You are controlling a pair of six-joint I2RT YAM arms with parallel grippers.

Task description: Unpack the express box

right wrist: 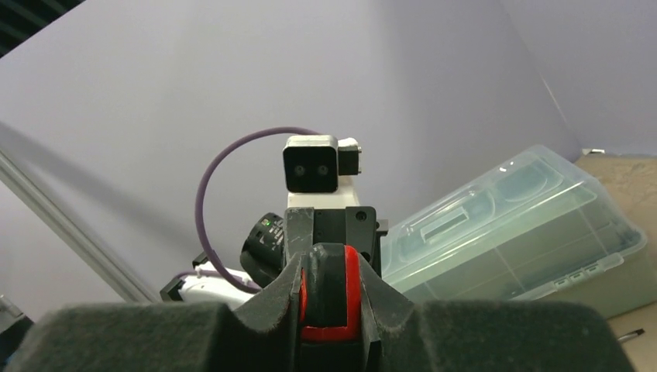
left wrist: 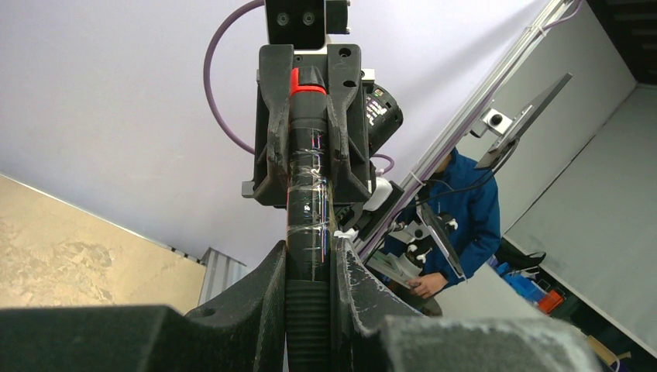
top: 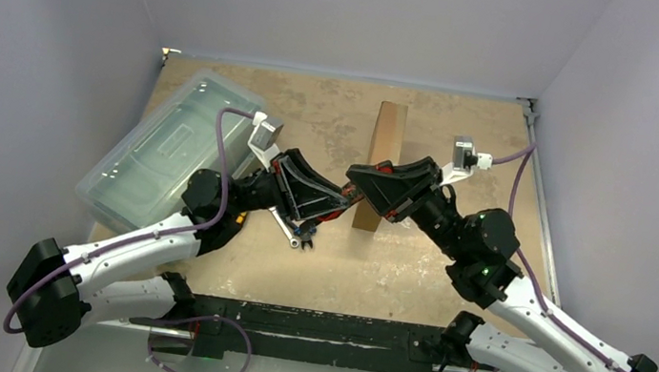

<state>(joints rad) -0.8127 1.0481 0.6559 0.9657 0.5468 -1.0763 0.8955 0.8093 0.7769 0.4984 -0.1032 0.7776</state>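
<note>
Brown cardboard express box (top: 388,141) is seen mid-table toward the far side, apparently stood on a narrow edge, long side running away from the arm bases. Its middle is hidden behind the right gripper (top: 357,178), so contact there cannot be judged. Both grippers are met nose to nose above the table, over the near half of the box. Left gripper (top: 332,196) is clamped tight on a black cylindrical tool (left wrist: 310,201) wrapped in clear tape. The tool is held along the finger axis and pointed at the right gripper. Its far end, marked by a red ring, is seated between the right fingers (left wrist: 273,132); in the right wrist view the gap between them is filled by a red end piece. Right jaws are set narrow around it, but whether it is actually gripped cannot be told. Translucent greenish plastic bin (top: 167,150), lid on, is laid diagonally at the far left of the beige tabletop (top: 448,279), well apart from the box. Small silvery metal item (top: 294,232) is seen on the table under the left gripper; it looks like a wrench.
</note>
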